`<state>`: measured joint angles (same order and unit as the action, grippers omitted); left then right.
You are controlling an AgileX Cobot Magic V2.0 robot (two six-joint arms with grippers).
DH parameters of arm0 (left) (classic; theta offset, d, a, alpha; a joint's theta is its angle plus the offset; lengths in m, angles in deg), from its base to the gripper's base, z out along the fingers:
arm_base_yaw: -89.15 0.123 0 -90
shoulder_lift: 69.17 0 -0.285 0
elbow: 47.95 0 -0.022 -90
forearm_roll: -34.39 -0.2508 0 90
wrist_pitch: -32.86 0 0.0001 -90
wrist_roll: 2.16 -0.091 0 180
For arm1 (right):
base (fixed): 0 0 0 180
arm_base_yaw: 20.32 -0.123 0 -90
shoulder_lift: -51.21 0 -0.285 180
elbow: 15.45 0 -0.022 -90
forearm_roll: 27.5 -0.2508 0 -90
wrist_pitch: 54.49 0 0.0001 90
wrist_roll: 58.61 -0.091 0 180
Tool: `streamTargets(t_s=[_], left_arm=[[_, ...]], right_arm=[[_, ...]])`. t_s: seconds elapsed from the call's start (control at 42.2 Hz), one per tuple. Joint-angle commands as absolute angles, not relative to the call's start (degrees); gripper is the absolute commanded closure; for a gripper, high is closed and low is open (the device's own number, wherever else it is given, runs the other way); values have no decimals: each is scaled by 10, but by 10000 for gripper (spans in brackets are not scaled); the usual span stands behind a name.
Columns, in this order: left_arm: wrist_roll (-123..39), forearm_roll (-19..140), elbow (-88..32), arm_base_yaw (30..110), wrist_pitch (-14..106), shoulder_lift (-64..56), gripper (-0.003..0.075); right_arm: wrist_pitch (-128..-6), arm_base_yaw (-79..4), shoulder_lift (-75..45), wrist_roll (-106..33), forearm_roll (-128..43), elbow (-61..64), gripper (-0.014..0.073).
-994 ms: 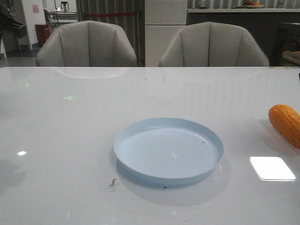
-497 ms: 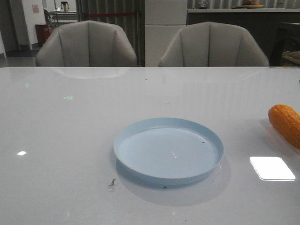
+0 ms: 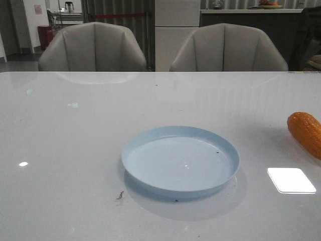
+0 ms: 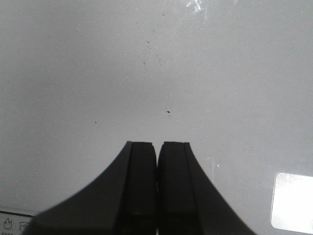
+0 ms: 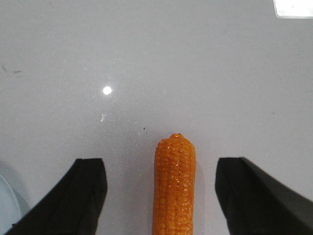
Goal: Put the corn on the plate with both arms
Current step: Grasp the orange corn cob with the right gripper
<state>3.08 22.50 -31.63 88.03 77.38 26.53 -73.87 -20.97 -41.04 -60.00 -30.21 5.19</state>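
The orange corn (image 3: 306,132) lies on the white table at the far right edge of the front view, partly cut off. The pale blue plate (image 3: 135,150) sits empty in the middle of the table. Neither gripper shows in the front view. In the right wrist view my right gripper (image 5: 161,171) is open above the table, and the corn (image 5: 175,186) lies lengthwise between its two fingers, touching neither. In the left wrist view my left gripper (image 4: 157,147) is shut with nothing in it, over bare table.
Two grey chairs (image 3: 93,47) stand behind the far table edge. A bright light reflection (image 3: 291,179) lies on the table to the right of the plate. A sliver of the plate's rim (image 5: 7,200) shows beside the right gripper in its wrist view.
A dark shape at the top left edge of the front view one second ago is gone. The corn and the plate have not moved.
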Motion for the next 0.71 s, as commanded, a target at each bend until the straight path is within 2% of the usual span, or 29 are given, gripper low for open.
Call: streamTargets(t_s=[0.0,0.308,0.686], left_arm=[[38,225,-330,882,751,239,627],[38,225,-330,882,764,239,627],[38,225,-330,882,773,239,627]], right_arm=[[-722,-205,-435,-598,-303,16,1],[-717,-205,-555,-598,-303,-7,1],[-717,-205,-618,-598,-292,-7,4]])
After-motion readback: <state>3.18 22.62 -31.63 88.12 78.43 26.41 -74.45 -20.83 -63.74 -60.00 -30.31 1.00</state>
